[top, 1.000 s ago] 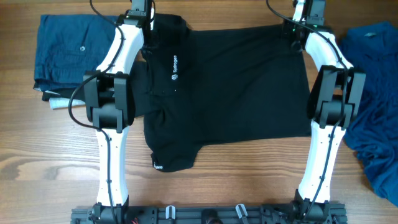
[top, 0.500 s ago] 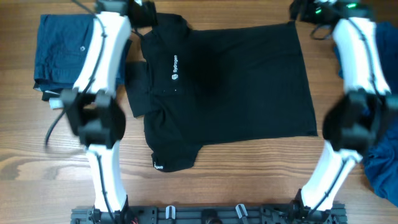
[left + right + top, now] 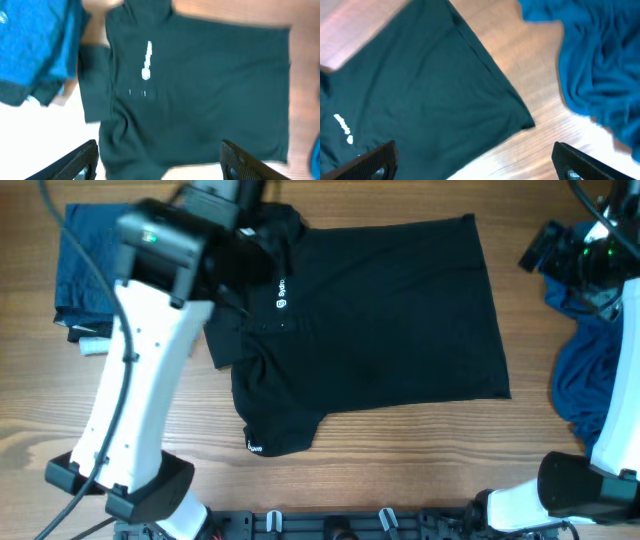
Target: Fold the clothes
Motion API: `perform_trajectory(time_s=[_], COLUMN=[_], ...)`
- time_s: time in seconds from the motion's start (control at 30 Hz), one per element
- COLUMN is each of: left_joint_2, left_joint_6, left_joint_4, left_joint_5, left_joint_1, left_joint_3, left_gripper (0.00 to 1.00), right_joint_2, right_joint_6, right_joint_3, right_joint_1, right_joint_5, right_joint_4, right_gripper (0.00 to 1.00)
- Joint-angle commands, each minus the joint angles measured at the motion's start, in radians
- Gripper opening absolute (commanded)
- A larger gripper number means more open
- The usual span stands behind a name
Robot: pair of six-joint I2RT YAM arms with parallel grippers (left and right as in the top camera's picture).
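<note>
The clothes here are chiefly a black collared shirt [image 3: 380, 330] spread flat on the wooden table, collar to the left, its white logo [image 3: 280, 292] facing up. One sleeve [image 3: 275, 425] points toward the front edge. My left gripper [image 3: 160, 167] hangs open high above the shirt [image 3: 200, 95], with nothing between its fingers. My right gripper [image 3: 475, 167] is also open and empty, off to the right of the shirt. Neither one touches the fabric.
A folded blue garment [image 3: 95, 265] lies at the far left beside the collar. A crumpled blue garment [image 3: 590, 370] is heaped at the right edge, close to the right arm. A black rail [image 3: 350, 525] runs along the front edge.
Both grippers have opened and let go of the shirt's far edge. Both arms have risen, the right one swinging outward and the left one toward the camera. The shirt now lies flat.
</note>
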Motion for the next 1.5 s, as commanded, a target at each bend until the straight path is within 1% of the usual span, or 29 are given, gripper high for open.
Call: perform_trajectory(time_s=[0.0, 0.07, 0.17, 0.23, 0.3, 0.4, 0.57, 0.63, 0.7, 0.8, 0.83, 0.87, 0.9, 0.93, 0.97, 1.0, 1.1, 1.13, 1.17, 1.2, 1.27, 1.3, 1.4, 1.43, 1.47], left_joint_2=[-0.021, -0.021, -0.021, -0.019, -0.019, -0.017, -0.017, -0.017, -0.017, -0.016, -0.016, -0.016, -0.016, -0.016, -0.016, -0.016, -0.016, -0.016, -0.016, -0.016, -0.016, -0.016, -0.016, -0.016, -0.016], left_joint_6=[-0.113, -0.131, -0.130, -0.129, -0.120, -0.111, -0.111, -0.111, -0.111, -0.111, -0.111, -0.111, -0.111, -0.111, -0.111, -0.111, -0.111, -0.110, -0.110, -0.107, -0.103, -0.103, -0.075, -0.066, -0.048], left_joint_4=[-0.068, -0.080, -0.068, -0.048, -0.026, 0.000, 0.069, 0.113, 0.148, 0.154, 0.154, 0.153, 0.154, 0.150, 0.145, 0.142, 0.134, 0.134, 0.135, 0.135, 0.135, 0.134, 0.134, 0.135, 0.136], left_joint_5=[-0.167, -0.183, -0.183, -0.184, -0.183, -0.178, -0.103, -0.096, -0.096, -0.097, -0.097, -0.096, -0.096, -0.092, -0.088, -0.082, -0.047, -0.031, -0.020, -0.012, 0.003, 0.018, 0.062, 0.069, 0.075], left_joint_1=[-0.069, -0.068, -0.022, 0.018, 0.049, 0.095, 0.139, 0.142, 0.142, 0.142, 0.142, 0.144, 0.147, 0.154, 0.161, 0.170, 0.211, 0.228, 0.240, 0.252, 0.269, 0.276, 0.277, 0.277, 0.280], left_joint_3=[-0.035, -0.053, -0.070, -0.082, -0.101, -0.146, -0.259, -0.306, -0.362, -0.402, -0.413, -0.424, -0.433, -0.436, -0.436, -0.436, -0.436, -0.436, -0.436, -0.436, -0.436, -0.439, -0.463, -0.485, -0.504], left_gripper=[0.81, 0.86, 0.91, 0.96, 1.00, 1.00, 1.00, 1.00, 1.00, 1.00, 1.00, 1.00, 1.00, 1.00, 1.00, 1.00, 1.00, 1.00, 1.00, 1.00, 1.00, 1.00, 1.00, 1.00, 1.00], right_joint_2=[-0.006, -0.006, -0.006, -0.006, -0.006, -0.006, -0.005, -0.005, -0.005, -0.005, -0.004, -0.002, -0.001, 0.000, 0.002, 0.005, 0.006, 0.006, 0.006, 0.006, 0.006, 0.006, 0.006, 0.006, 0.006], right_joint_6=[0.084, 0.121, 0.154, 0.158, 0.171, 0.229, 0.229, 0.229, 0.229, 0.229, 0.229, 0.229, 0.229, 0.229, 0.229, 0.229, 0.229, 0.229, 0.229, 0.229, 0.228, 0.229, 0.229, 0.229, 0.229], right_joint_3=[-0.143, -0.264, -0.438, -0.572, -0.676, -0.832, -1.032, -1.077, -1.106, -1.136, -1.149, -1.157, -1.162, -1.166, -1.170, -1.172, -1.187, -1.195, -1.206, -1.215, -1.233, -1.237, -1.237, -1.237, -1.237], right_joint_1=[-0.021, -0.054, -0.114, -0.154, -0.184, -0.236, -0.256, -0.255, -0.255, -0.255, -0.255, -0.255, -0.255, -0.255, -0.255, -0.255, -0.255, -0.255, -0.255, -0.255, -0.255, -0.255, -0.255, -0.255, -0.255], right_joint_5=[0.026, 0.027, 0.015, -0.033, -0.072, -0.083, -0.110, -0.117, -0.103, -0.093, -0.095, -0.095, -0.099, -0.108, -0.109, -0.109, -0.109, -0.109, -0.109, -0.109, -0.109, -0.109, -0.109, -0.109, -0.109], right_joint_4=[0.014, 0.065, 0.152, 0.235, 0.304, 0.444, 0.655, 0.704, 0.711, 0.746, 0.768, 0.785, 0.796, 0.804, 0.808, 0.808, 0.821, 0.834, 0.851, 0.864, 0.883, 0.888, 0.897, 0.902, 0.905], right_gripper=[0.97, 0.95, 0.94, 0.94, 0.93, 0.93, 0.89, 0.88, 0.88, 0.87, 0.85, 0.81, 0.75, 0.66, 0.63, 0.60, 0.59, 0.49, 0.42, 0.37, 0.31, 0.27, 0.09, 0.06, 0.06])
